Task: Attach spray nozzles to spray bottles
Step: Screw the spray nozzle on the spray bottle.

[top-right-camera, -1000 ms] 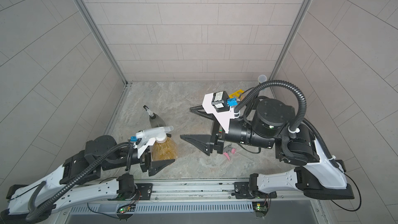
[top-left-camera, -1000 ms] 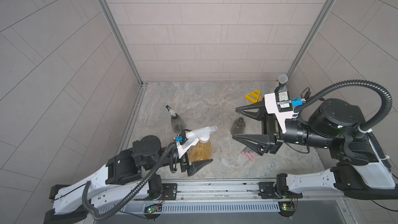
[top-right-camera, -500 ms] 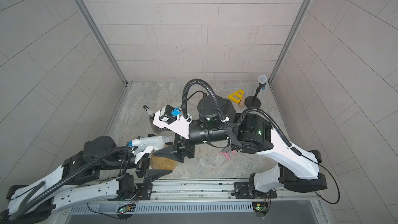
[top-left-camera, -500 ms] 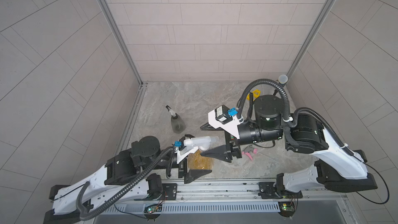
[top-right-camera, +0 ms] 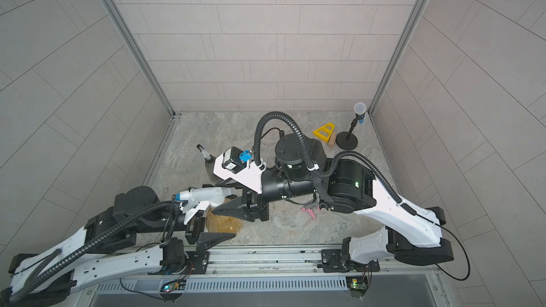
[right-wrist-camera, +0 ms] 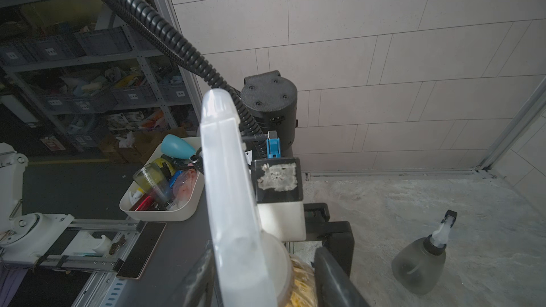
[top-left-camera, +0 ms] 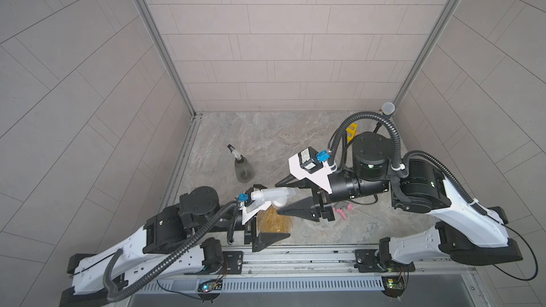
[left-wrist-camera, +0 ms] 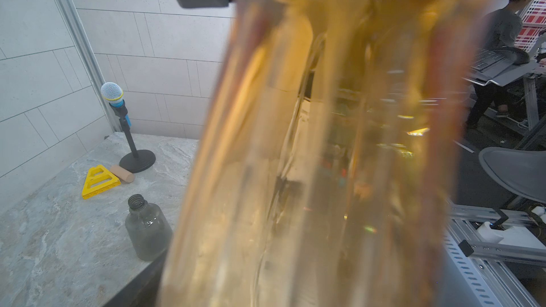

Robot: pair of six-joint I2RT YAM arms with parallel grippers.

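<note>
Flanking whitish nozzle [right-wrist-camera: 230, 187] on amber bottle [top-left-camera: 272, 222], right tool [right-wrist-camera: 266, 273] astride it, grip unclear, left tool [top-left-camera: 273, 211] clamping bottle body

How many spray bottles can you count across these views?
3. The amber bottle is held by the left end effector; a grey bottle with a nozzle stands behind it; an uncapped grey bottle appears in the left wrist view only.

1. Both top views are bright and even, with faint soft shadows on the table [top-left-camera: 266, 131] near the right claw [top-left-camera: 277, 198].
2. Wall tile lines run straight to the picture edges.
3. Against the left claw [top-left-camera: 273, 214], the amber bottle [left-wrist-camera: 325, 143] is a blurred, glowing smear.
4. Beside the right claw the whitish nozzle [right-wrist-camera: 233, 187] is bright and soft; shelves [right-wrist-camera: 74, 84] beyond are dim.
</note>
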